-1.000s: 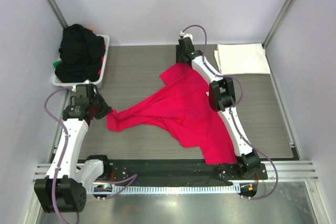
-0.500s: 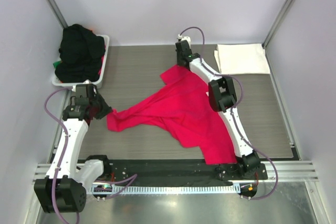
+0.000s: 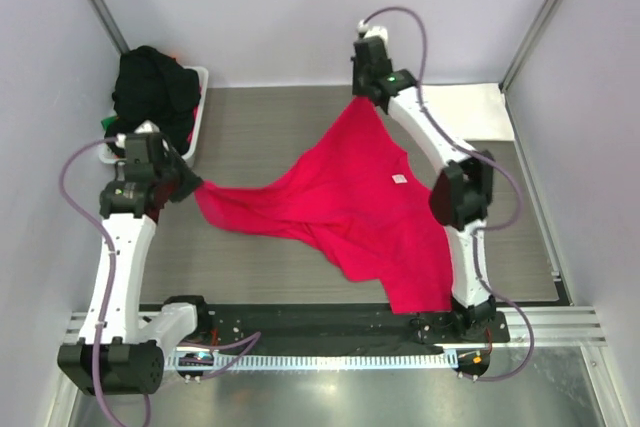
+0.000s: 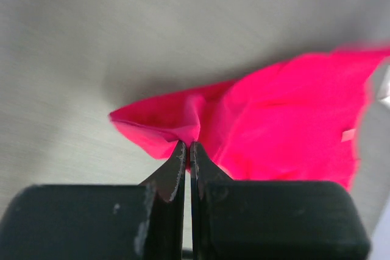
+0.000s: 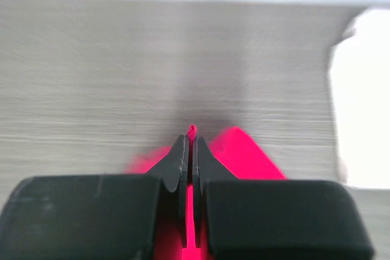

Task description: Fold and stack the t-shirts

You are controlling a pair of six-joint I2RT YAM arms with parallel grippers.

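Top external view, entry one: which item, and where?

— Red t-shirt (image 3: 350, 207), bright pinkish-red, unfolded. Location: middle of the worktop (image 3: 260, 127), drawn out between two claws. One corner reaches left toward the basket, one point reaches the far edge, and the near hem lies at the near edge beside the right arm's base. A small white label (image 3: 398, 179) shows on the cloth.

Entry two, the left claw?

— Left claw (image 3: 195, 190), jaws pressed together on the shirt's left corner. Left wrist view confirms it: the tips (image 4: 187, 147) pinch a bunched fold of the red cloth (image 4: 286, 114), and the rest fans away to the right over the grey surface.

Entry three, the right claw?

— Right claw (image 3: 362, 99), at the far side of the worktop, likewise clamped on the same shirt. Right wrist view: the tips (image 5: 192, 141) meet with a sliver of red cloth (image 5: 250, 156) poking up between them. The picture is blurred.

Other shirts?

— White t-shirt (image 3: 470, 99), folded to a flat rectangle, far right corner of the worktop, partly behind the right arm and apart from the red one. Black t-shirts (image 3: 150, 87), heaped in a mound, far left.

Their container?

— Basket (image 3: 198, 122), white plastic, far left corner, just beyond the left claw. The black heap rises above its rim.
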